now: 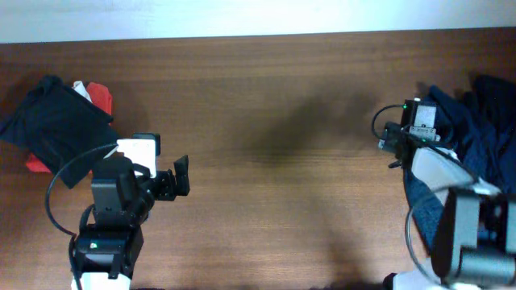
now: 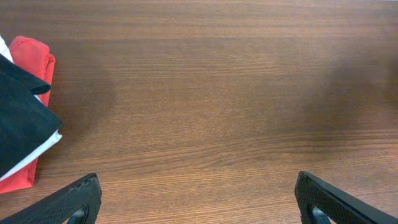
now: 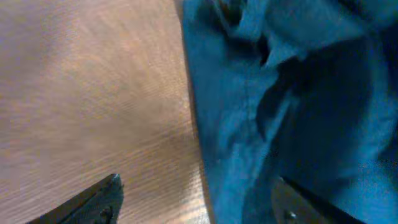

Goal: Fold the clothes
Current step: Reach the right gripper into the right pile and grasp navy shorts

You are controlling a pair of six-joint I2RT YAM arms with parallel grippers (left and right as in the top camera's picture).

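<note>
A navy-blue garment (image 1: 476,129) lies crumpled at the table's right edge. In the right wrist view the garment (image 3: 292,106) fills the right half, its left edge on the wood. My right gripper (image 3: 199,202) is open, one finger over bare wood and the other over the blue fabric, straddling the garment's edge. It shows overhead (image 1: 393,145) beside the pile. A folded black garment (image 1: 50,122) lies on a red one (image 1: 98,95) at the far left. My left gripper (image 1: 179,177) is open and empty over bare wood, right of that stack (image 2: 22,118).
A white piece (image 2: 43,146) peeks out between the black and red garments. The brown wooden table (image 1: 274,121) stretches between the two arms. The table's far edge (image 1: 258,34) meets a white wall.
</note>
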